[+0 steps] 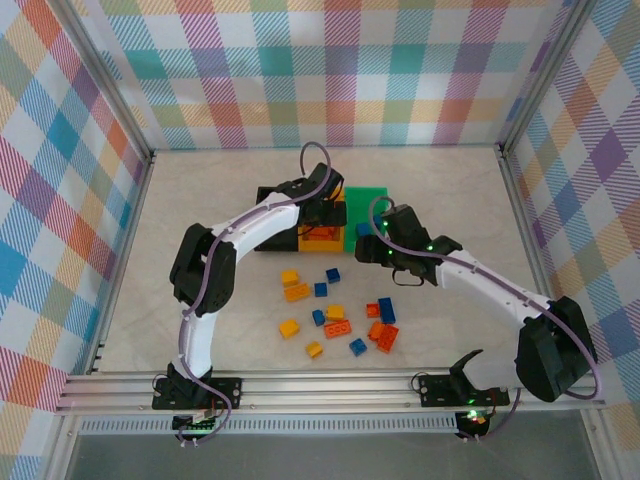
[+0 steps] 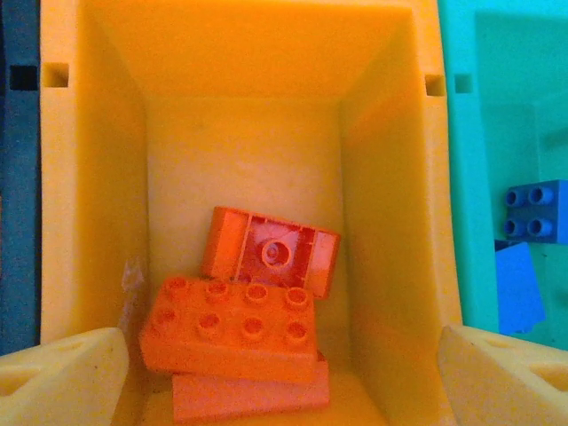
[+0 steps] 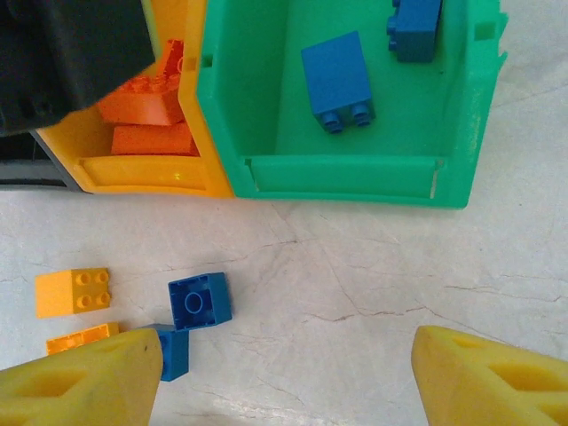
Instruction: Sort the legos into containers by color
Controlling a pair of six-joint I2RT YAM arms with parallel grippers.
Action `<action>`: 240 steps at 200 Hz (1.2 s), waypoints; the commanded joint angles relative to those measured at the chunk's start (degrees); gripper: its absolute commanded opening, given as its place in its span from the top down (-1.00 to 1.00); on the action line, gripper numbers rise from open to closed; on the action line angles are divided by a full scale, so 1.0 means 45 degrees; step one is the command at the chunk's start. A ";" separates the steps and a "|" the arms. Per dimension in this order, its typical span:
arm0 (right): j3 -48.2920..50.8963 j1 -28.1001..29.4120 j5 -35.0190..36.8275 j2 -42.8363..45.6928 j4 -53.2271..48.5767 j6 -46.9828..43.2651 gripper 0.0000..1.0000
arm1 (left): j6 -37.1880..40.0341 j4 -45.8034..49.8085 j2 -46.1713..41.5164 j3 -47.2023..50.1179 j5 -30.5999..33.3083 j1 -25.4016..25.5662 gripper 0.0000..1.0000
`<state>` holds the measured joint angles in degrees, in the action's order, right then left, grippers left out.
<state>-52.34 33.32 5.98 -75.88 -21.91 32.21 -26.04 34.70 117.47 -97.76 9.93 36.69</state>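
My left gripper [image 2: 284,383] hangs open over the orange-yellow container [image 2: 98,177], nothing between its fingers. Three orange-red legos lie inside it: an eight-stud brick [image 2: 231,330], an upturned one [image 2: 271,253] behind it and a third [image 2: 253,395] beneath. My right gripper [image 3: 284,382] stands open above bare table in front of the green container [image 3: 355,173], which holds two blue legos [image 3: 337,82]. An upturned blue lego [image 3: 200,302] lies just left of the right gripper. The black container [image 1: 272,200] sits at the left end of the row.
Loose yellow, orange-red and blue legos [image 1: 335,315] are scattered across the table between the arms and the bins. A yellow brick [image 3: 74,291] lies left of the right gripper. Checked walls and a metal frame [image 1: 300,388] enclose the table.
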 commanded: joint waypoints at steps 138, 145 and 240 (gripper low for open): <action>0.0107 -0.0158 -0.0603 -0.0755 0.0476 0.0057 -0.50 | -0.1760 0.0743 -0.9168 1.1437 -0.2134 0.3313 -1.00; 0.0107 -0.0149 -0.0581 -0.0774 0.0466 0.0064 -0.50 | -0.1763 0.0662 -0.9111 1.1591 -0.2131 0.3384 -0.98; 0.0128 -0.0156 -0.0312 -0.0648 0.0232 0.0030 -0.49 | -0.1723 -0.0009 -0.7612 1.2162 -0.2577 0.3698 -0.39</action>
<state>-52.21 32.95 4.05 -78.72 -21.47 32.21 -33.34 35.35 82.30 -44.40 -0.64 52.07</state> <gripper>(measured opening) 0.746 0.717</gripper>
